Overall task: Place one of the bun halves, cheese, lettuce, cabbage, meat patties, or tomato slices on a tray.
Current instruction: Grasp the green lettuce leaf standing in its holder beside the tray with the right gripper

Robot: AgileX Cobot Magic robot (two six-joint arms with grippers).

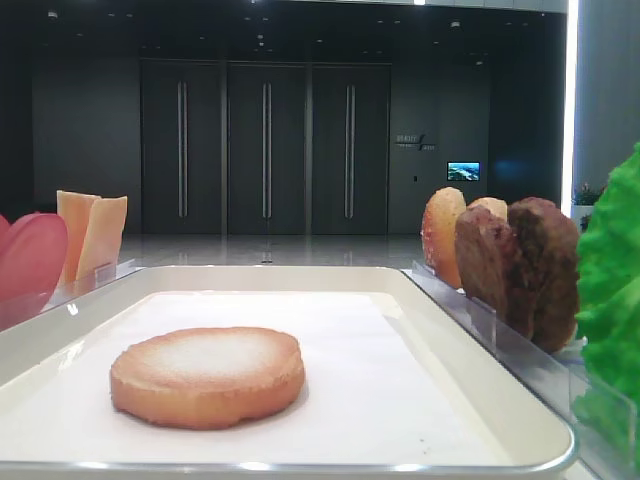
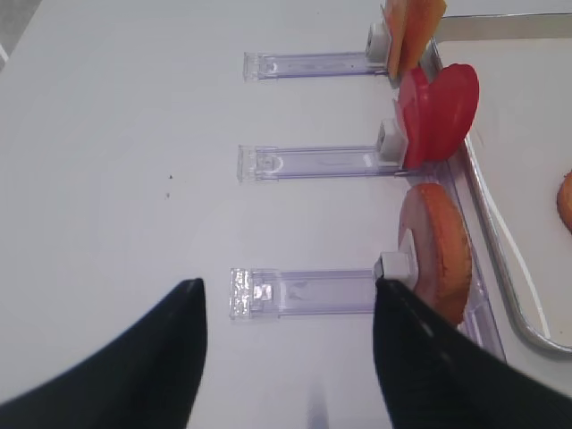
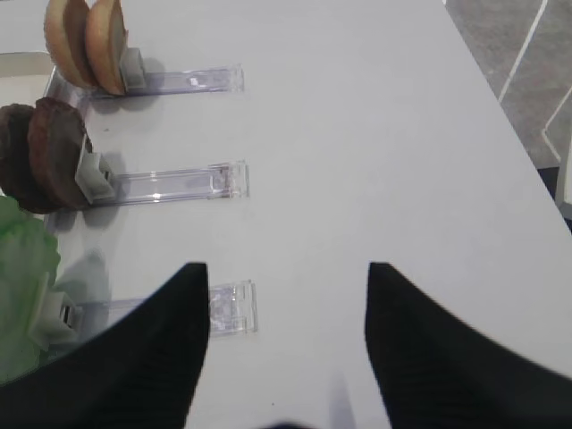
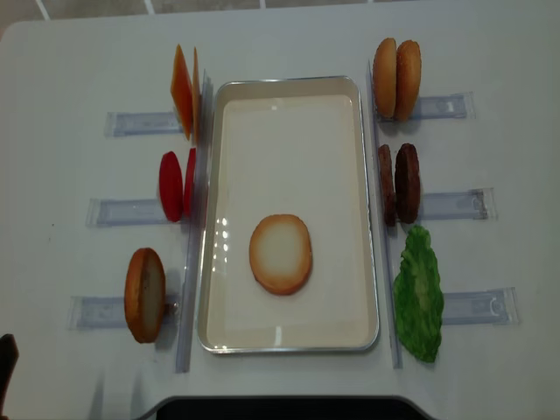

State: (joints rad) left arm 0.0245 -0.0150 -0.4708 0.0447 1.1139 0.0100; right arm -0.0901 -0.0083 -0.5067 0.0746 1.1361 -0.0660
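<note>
One of the bun halves (image 4: 280, 254) lies flat, pale face up, at lower centre of the tray (image 4: 289, 84), with meat patties (image 4: 399, 183) and lettuce (image 4: 419, 292) upright along the right, while the right gripper (image 3: 286, 344) and left gripper (image 2: 288, 344) both stand apart, holding nothing.

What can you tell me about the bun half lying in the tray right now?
The bun half is a round golden-brown disc lying flat, its paler, sugary-looking face up. It rests on the white paper liner of the tray, nearer the front end, clear of the rim. Nothing else touches it; no pincer is near it.
</note>
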